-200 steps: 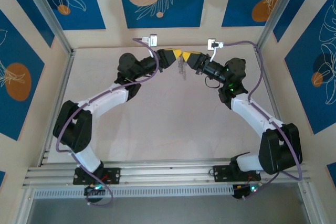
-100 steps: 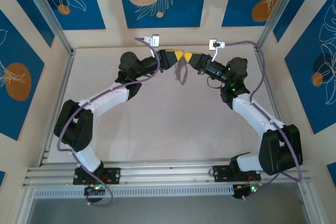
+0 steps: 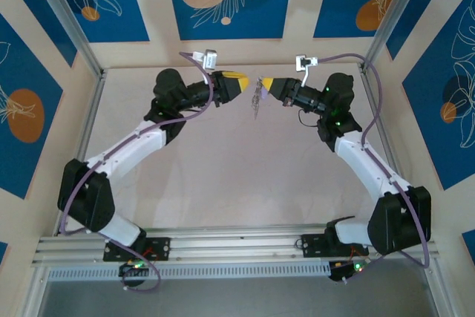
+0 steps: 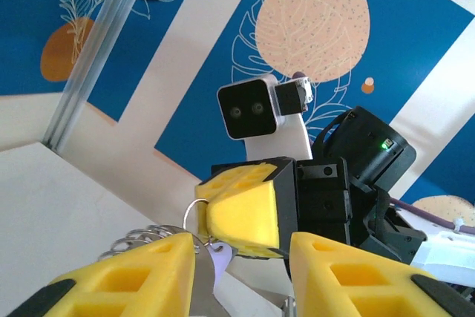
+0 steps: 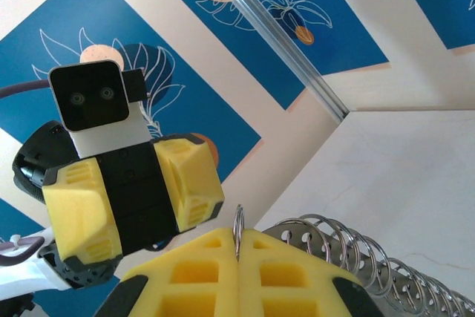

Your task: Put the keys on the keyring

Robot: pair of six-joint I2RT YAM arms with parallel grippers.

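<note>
Keyring [image 3: 256, 100]: one, silvery, hanging in the air above the far end of the counter [image 3: 223, 176], between the two claw tips. In the right wrist view its thin wire stands up out of the closed fingers, and a run of coiled wire loops [image 5: 349, 246] trails off to the right.

Keys: one seen. It shows as a small pale lilac head [image 4: 216, 261] in the left wrist view, just beside the keyring's wire and partly behind a yellow finger. The shaft is hidden. From the top camera it is just a small lilac patch by the right claw's tip.

Arms: two. Both reach forward from bases at the near edge, elbows bowed outward. The wrists turn inward, so the claws face each other tip to tip near the far wall.

Right claw [image 3: 265, 82]: yellow fingers pressed together, pinching the keyring's wire between them; the rest of the keyring dangles below the tip.

Left claw [image 3: 239, 78]: fingers parted with a clear gap and nothing between them. It sits near the keyring but apart from it, level with the right claw
</note>
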